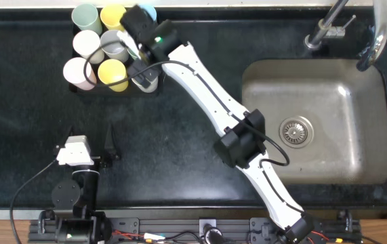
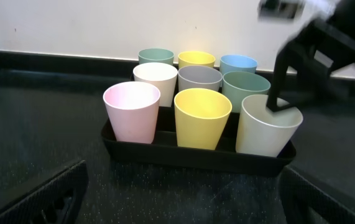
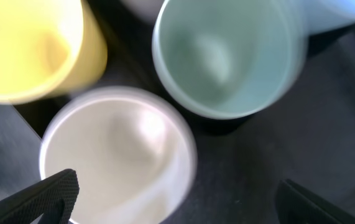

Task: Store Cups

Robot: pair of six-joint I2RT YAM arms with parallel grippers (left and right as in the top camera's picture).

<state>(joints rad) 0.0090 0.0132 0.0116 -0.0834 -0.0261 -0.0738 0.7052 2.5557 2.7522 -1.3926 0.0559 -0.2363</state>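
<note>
Right arm [image 1: 210, 91]: white links, based at lower right, stretched diagonally up and left across the middle with a slight bend at the elbow; right gripper [image 3: 177, 196] points downward, jaws spread wide. Left arm [image 1: 76, 186]: folded compactly over its base at lower left; left gripper [image 2: 180, 199] held low, aimed roughly level, jaws spread wide.

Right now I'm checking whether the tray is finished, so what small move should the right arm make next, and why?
Probably lift the right gripper straight up. It is open, with one finger at the rim of the off-white cup, which stands in the black tray beside eight other cups. Pulling out sideways might tip that cup.
</note>
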